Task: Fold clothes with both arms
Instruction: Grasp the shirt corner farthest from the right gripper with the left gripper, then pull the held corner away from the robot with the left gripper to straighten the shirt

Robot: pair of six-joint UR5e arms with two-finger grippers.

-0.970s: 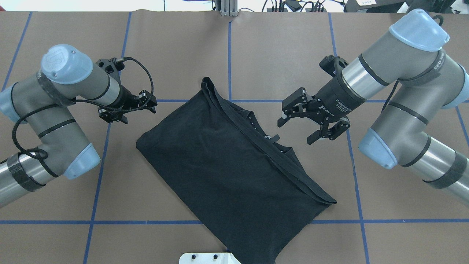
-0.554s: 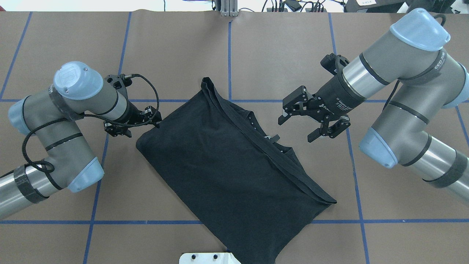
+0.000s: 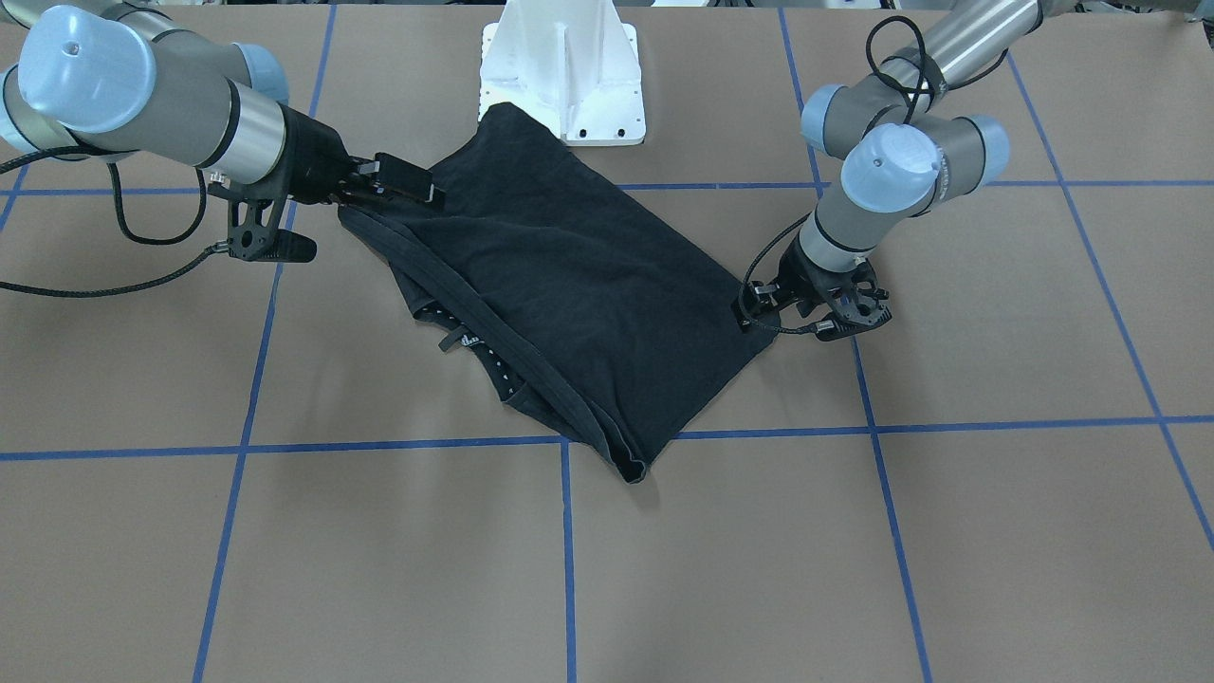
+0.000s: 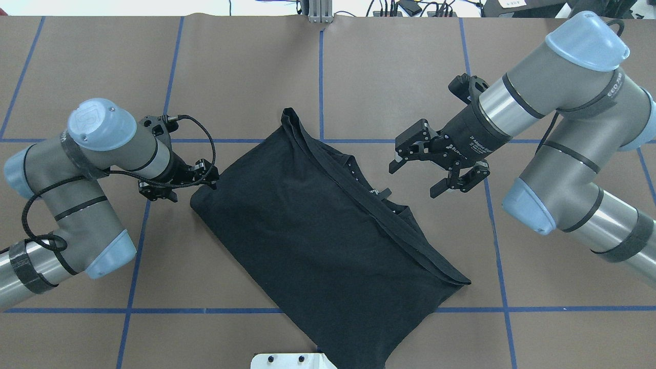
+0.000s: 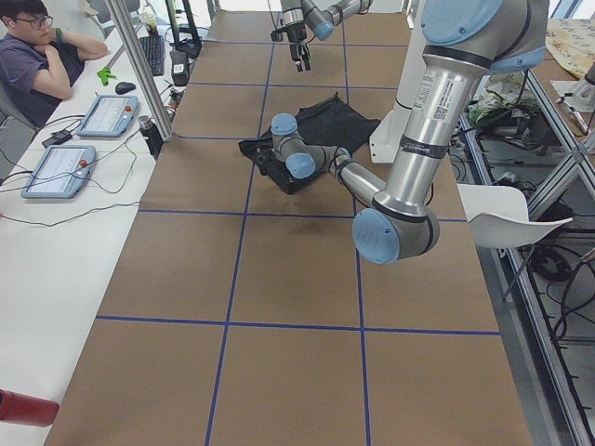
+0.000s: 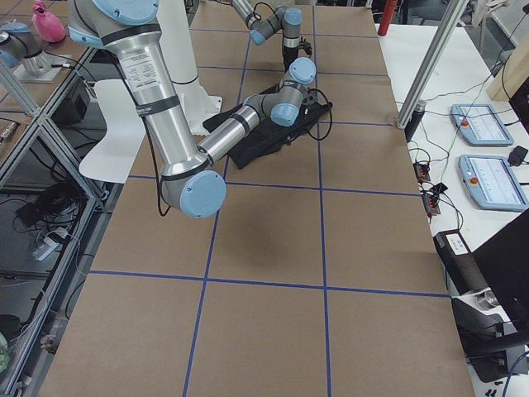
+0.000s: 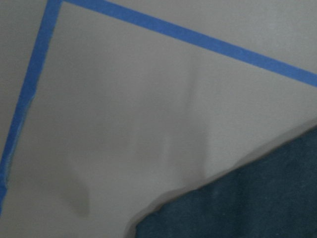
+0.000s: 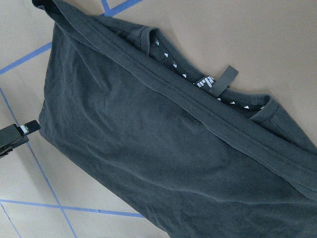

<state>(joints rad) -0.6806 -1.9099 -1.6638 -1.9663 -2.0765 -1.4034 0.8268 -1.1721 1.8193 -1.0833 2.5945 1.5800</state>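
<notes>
One black T-shirt [image 4: 307,241], half-folded on the table [image 4: 230,61], touching the pedestal base [image 4: 287,360]. Beyond the base: right gripper [image 4: 414,182] fingers spread, empty; left gripper [image 4: 188,182] fingers also spread, empty. Might pinch one layer, undoing the fold.

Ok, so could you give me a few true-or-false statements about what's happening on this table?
1. The T-shirt is black. True.
2. The right gripper clamps the shirt's collar. False: it is open, off to the side of the shirt, and holds nothing.
3. The left gripper is at a corner of the shirt. True.
4. The shirt is spread out with both sleeves showing. False: it lies folded into a rough rectangle.
</notes>
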